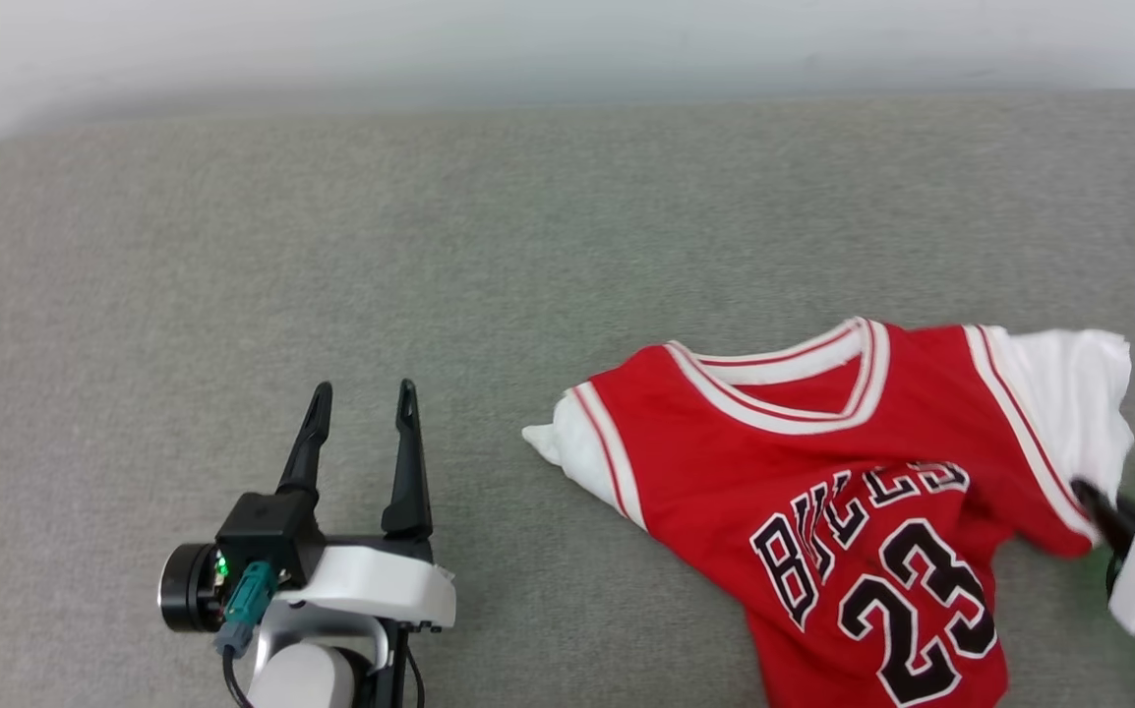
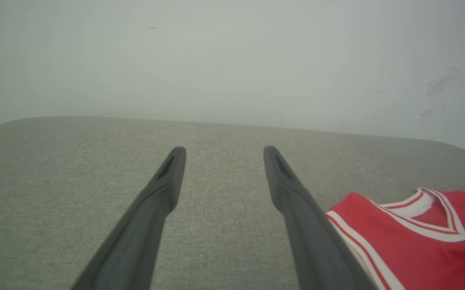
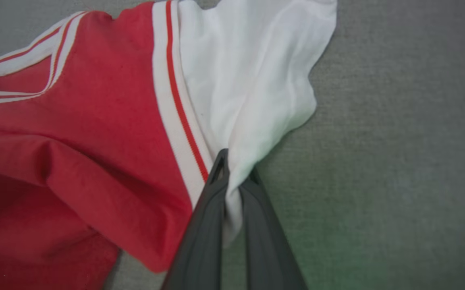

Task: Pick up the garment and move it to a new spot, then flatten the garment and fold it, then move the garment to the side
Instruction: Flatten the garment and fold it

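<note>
The garment (image 1: 823,492), a red jersey T-shirt with white sleeves, striped trim and a black "23", lies rumpled at the lower right of the grey surface. My right gripper (image 3: 235,171) is shut on its white right sleeve (image 3: 252,80), with cloth pinched between the dark fingers (image 3: 206,225). In the head view that gripper (image 1: 1094,497) shows at the right edge beside the sleeve. My left gripper (image 1: 361,398) stands open over bare fabric to the left of the garment, nothing between its fingers. In the left wrist view the garment (image 2: 418,237) sits to the right of the left gripper (image 2: 222,151).
A grey woven surface (image 1: 430,246) spreads across the view, with a pale wall (image 1: 567,39) along its far edge. Open room lies to the left and behind the garment.
</note>
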